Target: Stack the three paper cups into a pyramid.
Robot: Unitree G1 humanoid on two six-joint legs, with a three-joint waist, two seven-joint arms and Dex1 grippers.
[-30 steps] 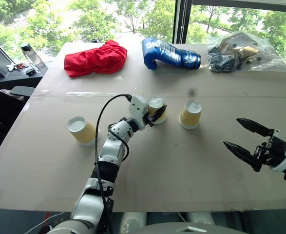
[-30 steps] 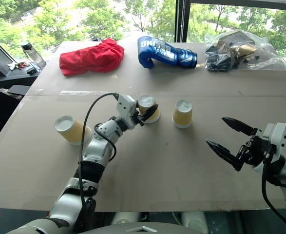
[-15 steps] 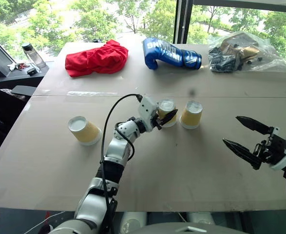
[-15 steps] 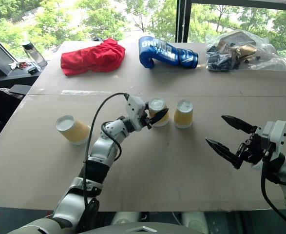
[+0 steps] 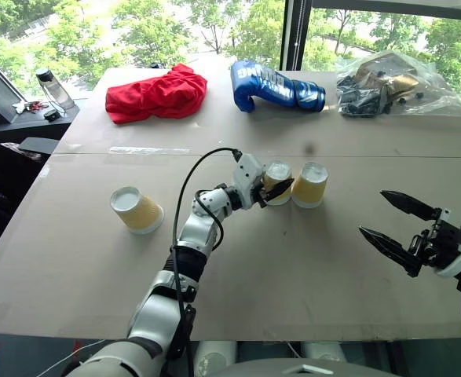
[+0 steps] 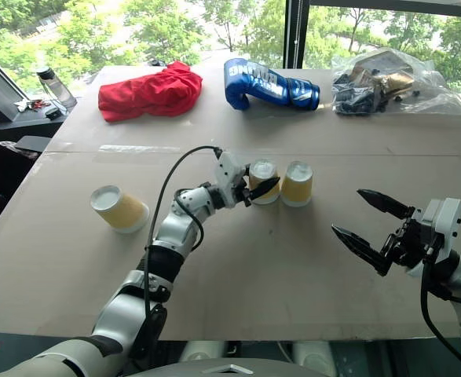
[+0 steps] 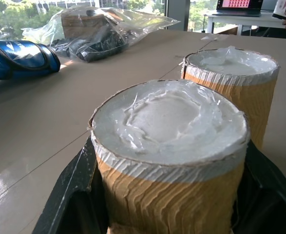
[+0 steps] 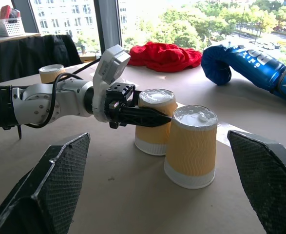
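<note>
Left gripper pinching middle cup, base-up on counter, just beside right cup. Set snug, level, w/o bumping. Third cup well apart, left. Right gripper spread, idle.

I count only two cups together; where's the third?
The third cup stands alone on the table's left side, well apart from the pair, nearer than the red cloth.

The left tool hides part of the held cup's side.
</note>
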